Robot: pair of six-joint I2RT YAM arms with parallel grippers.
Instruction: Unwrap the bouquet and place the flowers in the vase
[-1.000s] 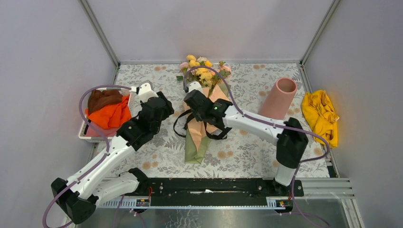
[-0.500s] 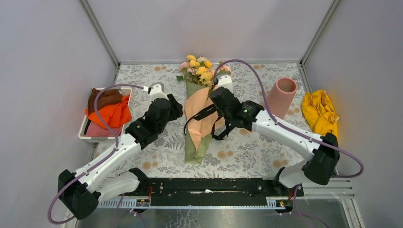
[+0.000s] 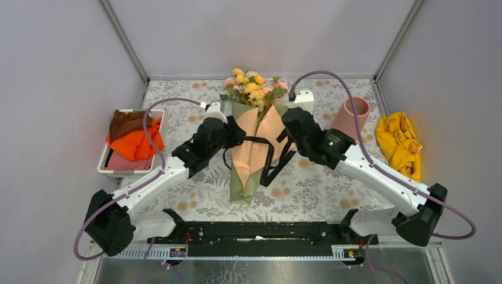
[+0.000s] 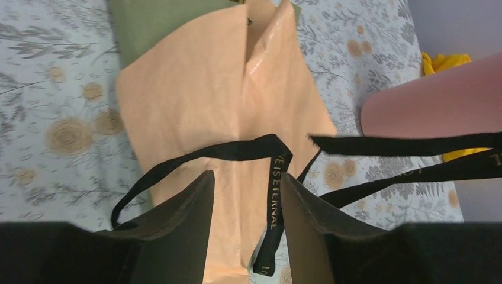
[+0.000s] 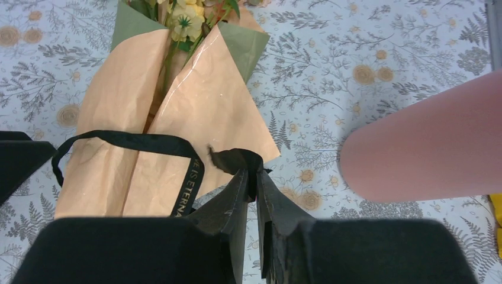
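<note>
Two fingers of the right gripper [image 5: 251, 174] seem pinched on the black ribbon [image 5: 142, 139]; the left gripper [image 4: 245, 177] hangs parted, empty, over the bouquet [image 3: 254, 151] lying mid-table. A thin pinch may slip, or tugging may drag it against the vase [image 3: 349, 124].

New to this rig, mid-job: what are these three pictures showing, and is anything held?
Two robot arms are bolted at the table's near edge. The wide picture looks down from above and behind them; the other two come from a camera on each wrist, its own dark fingers at the bottom. On the flowered tabletop lies the bouquet in peach and green paper. The pink vase is to its right, a yellow cloth beyond, a white tray of cloths at the left. The right gripper pinches the black ribbon; the left gripper hovers open over the paper, holding nothing.
</note>
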